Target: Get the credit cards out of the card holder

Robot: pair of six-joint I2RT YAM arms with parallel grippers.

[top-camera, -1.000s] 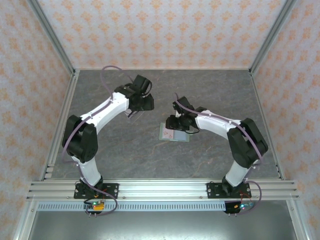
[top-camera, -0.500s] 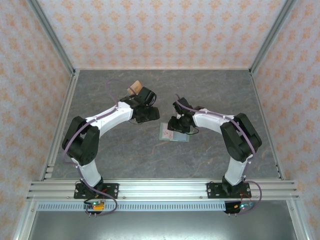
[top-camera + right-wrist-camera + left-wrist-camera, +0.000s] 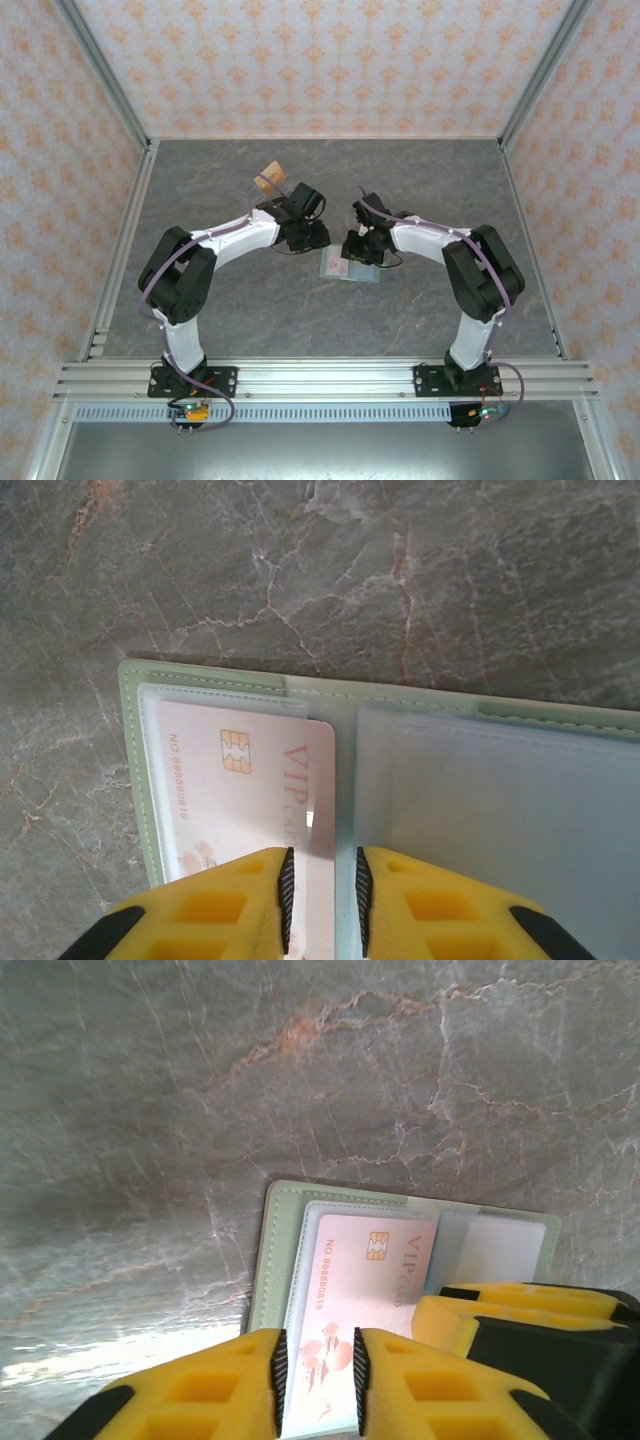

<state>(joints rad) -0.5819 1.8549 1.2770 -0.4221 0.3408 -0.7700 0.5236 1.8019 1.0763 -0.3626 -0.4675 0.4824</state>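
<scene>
1. The holder (image 3: 345,272) lies open and flat on the table (image 3: 430,190), mid-table, with both grippers at it.
2. A pink card (image 3: 230,780) with a chip sits in the holder's left clear sleeve, its inner edge sticking out toward the fold.
3. The left gripper (image 3: 315,1355) stands over the card's end. Its fingers are close together with a thin gap, and I cannot tell whether they pinch the card.
4. The right gripper (image 3: 322,875) stands at the card's protruding edge by the fold, fingers likewise close together. I cannot tell whether it has a grip.
5. A tan piece (image 3: 268,178) lies behind the left arm, apart from the holder.
</scene>
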